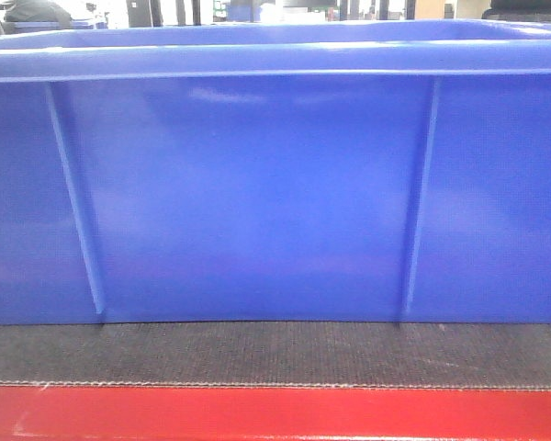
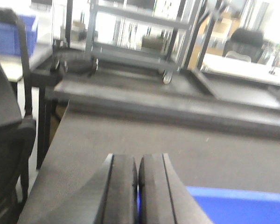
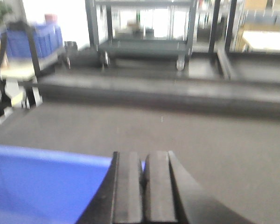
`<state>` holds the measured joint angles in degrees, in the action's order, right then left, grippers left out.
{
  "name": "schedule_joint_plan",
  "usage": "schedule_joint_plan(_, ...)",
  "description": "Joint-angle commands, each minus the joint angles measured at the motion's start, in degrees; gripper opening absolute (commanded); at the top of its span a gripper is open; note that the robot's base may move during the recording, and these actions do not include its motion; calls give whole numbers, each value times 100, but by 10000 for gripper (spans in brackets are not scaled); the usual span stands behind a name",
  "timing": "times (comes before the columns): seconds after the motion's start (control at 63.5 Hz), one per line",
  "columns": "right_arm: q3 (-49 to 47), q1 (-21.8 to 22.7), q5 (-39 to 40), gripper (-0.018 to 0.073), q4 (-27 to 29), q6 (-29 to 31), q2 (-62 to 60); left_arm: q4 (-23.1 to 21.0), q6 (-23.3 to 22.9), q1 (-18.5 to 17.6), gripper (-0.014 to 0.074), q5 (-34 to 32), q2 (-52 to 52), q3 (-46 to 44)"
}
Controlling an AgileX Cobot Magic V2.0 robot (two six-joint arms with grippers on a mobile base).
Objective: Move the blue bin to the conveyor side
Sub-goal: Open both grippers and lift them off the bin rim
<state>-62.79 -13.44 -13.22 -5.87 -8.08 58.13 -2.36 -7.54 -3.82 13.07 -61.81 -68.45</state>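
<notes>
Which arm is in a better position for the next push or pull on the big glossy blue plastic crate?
Neither, as I judge it. The left gripper and right gripper both sit shut at the glossy blue plastic crate's rim, at opposite ends. It rests on the dark woven belt, so both arms should move together.

The blue bin (image 1: 257,193) is a glossy, saturated blue with paler blue highlights along its rim and on its thin vertical ribs. Beneath it the conveyor (image 1: 275,354) shows a dark grey-black woven texture with a fine grid pattern, edged by a glossy red frame (image 1: 275,413). Both wrist views are blurred, but the left gripper (image 2: 138,196) and right gripper (image 3: 143,196) look matt charcoal-black, each with a sliver of blue between the fingers.
</notes>
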Motion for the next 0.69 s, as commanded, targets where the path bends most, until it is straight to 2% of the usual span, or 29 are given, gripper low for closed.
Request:
schedule_joint_plan(0.0,-65,12,-44,-70,24,54,-386,12,4,14,11,266,338,-52)
schedule_joint_plan(0.063,-38,12,-365,-78,24,54,-595,-48,4,14,11,602,549,19)
schedule_joint_plan(0.142,172,12,-585,-88,24,54,-909,-159,4,14,11,552,887,402)
schedule_joint_plan(0.362,1880,12,282,-88,-65,54,-2026,-173,4,14,11,-215,2003,2100)
schedule_joint_plan(0.677,3374,12,320,-88,-65,54,-3470,123,4,14,11,-337,3655,4070)
